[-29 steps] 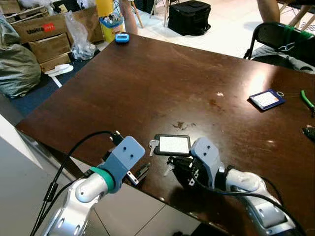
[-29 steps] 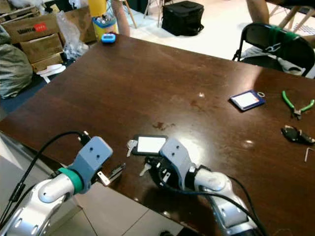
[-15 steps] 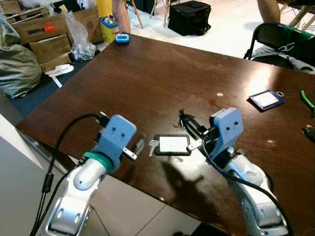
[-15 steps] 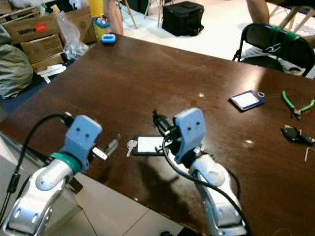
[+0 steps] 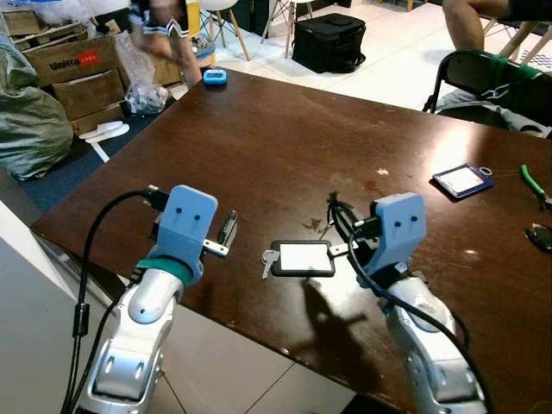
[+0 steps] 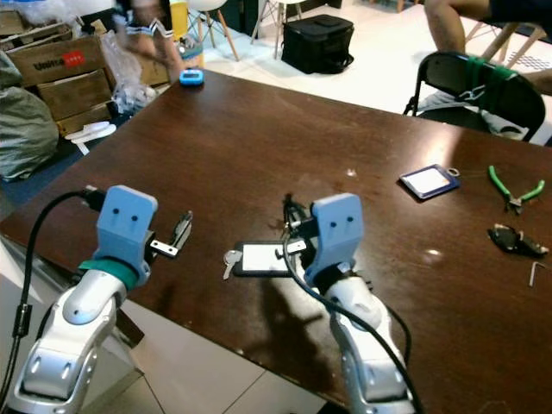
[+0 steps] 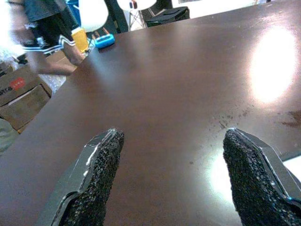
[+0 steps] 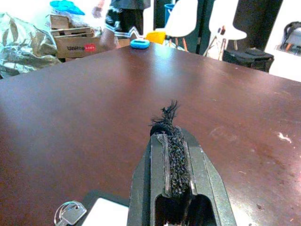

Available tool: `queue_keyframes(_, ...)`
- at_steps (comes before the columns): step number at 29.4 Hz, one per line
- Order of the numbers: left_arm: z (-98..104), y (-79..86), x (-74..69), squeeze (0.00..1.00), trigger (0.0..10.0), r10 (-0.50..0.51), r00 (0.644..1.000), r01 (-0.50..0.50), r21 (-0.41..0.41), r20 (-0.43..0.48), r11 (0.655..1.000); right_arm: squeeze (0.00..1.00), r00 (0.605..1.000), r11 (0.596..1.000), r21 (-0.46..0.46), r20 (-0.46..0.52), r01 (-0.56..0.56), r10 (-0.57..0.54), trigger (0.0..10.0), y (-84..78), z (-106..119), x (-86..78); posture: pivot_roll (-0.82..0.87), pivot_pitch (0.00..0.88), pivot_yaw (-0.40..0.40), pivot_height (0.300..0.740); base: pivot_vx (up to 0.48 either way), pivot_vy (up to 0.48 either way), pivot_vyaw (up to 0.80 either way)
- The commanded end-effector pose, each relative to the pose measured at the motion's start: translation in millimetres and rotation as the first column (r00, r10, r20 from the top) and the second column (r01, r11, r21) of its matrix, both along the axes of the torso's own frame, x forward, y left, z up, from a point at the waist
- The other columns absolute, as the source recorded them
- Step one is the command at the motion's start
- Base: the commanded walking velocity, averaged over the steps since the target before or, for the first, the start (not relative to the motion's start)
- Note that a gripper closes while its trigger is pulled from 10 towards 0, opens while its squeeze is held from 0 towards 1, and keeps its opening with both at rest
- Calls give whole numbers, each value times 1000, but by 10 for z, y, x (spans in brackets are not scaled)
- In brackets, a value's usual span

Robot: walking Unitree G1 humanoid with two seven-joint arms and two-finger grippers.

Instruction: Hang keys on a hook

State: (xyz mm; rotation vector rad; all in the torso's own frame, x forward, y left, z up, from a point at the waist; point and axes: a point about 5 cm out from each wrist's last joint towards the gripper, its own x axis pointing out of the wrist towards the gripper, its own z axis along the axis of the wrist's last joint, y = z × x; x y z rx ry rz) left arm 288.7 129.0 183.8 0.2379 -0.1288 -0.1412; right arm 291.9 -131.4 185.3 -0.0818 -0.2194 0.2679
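The keys [image 5: 268, 256] lie flat on the dark brown table [image 5: 276, 147], joined to a black-framed tag with a white card [image 5: 302, 258]. My right gripper [image 5: 335, 210] hovers well above and beyond the tag, shut. A frayed black tuft [image 8: 165, 115] sticks out at its fingertips, and I cannot tell what it is. The tag [image 8: 109, 210] and a key [image 8: 69, 213] show beneath the fingers in the right wrist view. My left gripper [image 5: 228, 229] is open above the table's near left part, left of the keys, with nothing between its fingers [image 7: 99, 165].
A blue card holder [image 5: 464, 179], green pliers [image 5: 536, 175] and a black object [image 5: 541, 235] lie at the right. A small blue thing [image 5: 214, 76] sits at the far corner, where a person [image 5: 168, 34] moves. A chair [image 5: 492, 78], a black bag [image 5: 332, 41] and boxes [image 5: 73, 73] stand beyond.
My right gripper rose from the tag at the table's near edge and now hovers above it. My left gripper lifted higher over the table. A person came in at far left.
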Motion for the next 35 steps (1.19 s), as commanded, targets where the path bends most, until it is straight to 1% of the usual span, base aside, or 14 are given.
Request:
queue_keyframes(1,-84,51,-16,0,10000,28,999,-27,14,-26,1000,0,1000,1000,2,-9,5,-5,10000,28,-45,-5,-140,44,109,740,-431,0,0)
queue_keyframes(8,-96,54,-15,0,10000,31,999,-30,21,-28,999,0,1000,1000,19,0,-3,3,10000,52,-27,-4,-136,48,112,740,-433,0,0)
queue_keyframes(35,-103,65,-17,0,10000,41,999,-40,24,-32,999,0,999,1000,-13,44,22,-22,10000,60,31,46,-125,64,116,740,-433,0,0)
